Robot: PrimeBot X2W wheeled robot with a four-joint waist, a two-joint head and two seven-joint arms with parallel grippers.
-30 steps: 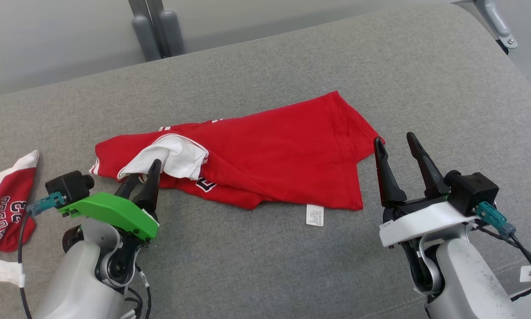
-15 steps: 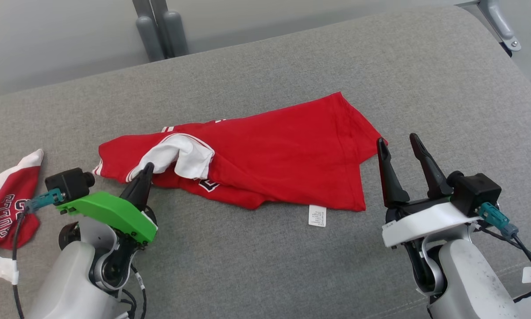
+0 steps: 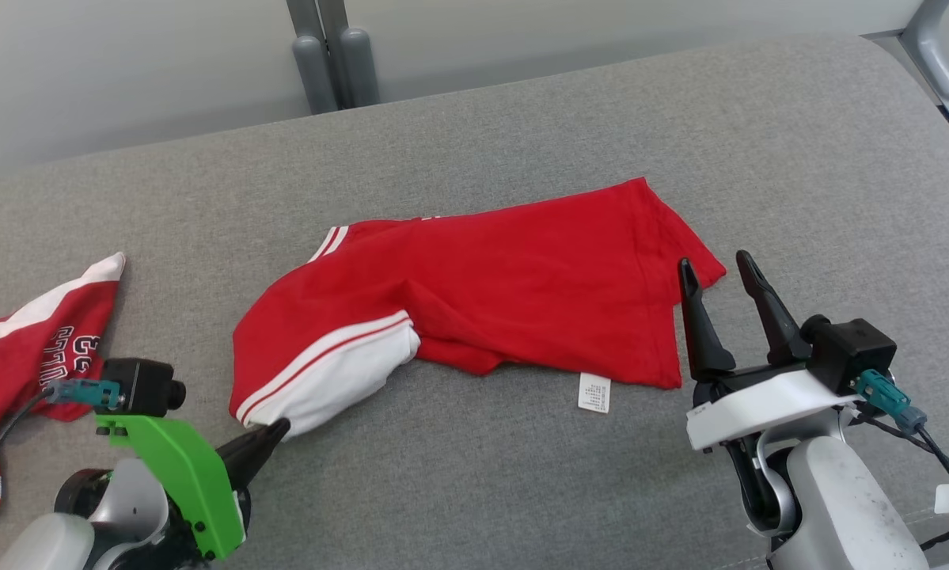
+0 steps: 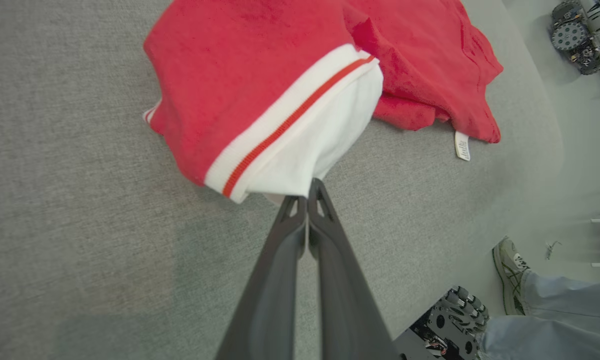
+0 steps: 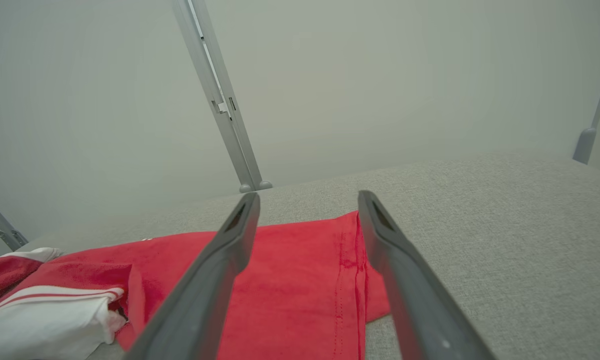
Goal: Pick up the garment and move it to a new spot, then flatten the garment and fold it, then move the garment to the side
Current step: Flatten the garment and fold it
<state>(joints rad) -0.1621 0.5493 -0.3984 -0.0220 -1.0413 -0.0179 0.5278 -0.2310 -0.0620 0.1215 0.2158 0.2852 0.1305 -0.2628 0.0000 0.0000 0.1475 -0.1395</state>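
Left gripper clamping white sleeve at fingertips; right gripper hanging open, hem just ahead. Likely flattening garment; next needing sleeve drawn outward, right pinching hem.

The left gripper, its two long dark fingers pressed together, pinched the lower edge of the white, red-striped sleeve of the crumpled red cloth garment. The garment lay on the grey fabric-covered bench, its small white label near the bench's rounded edge. Beyond that edge stood a person's grey trainer.
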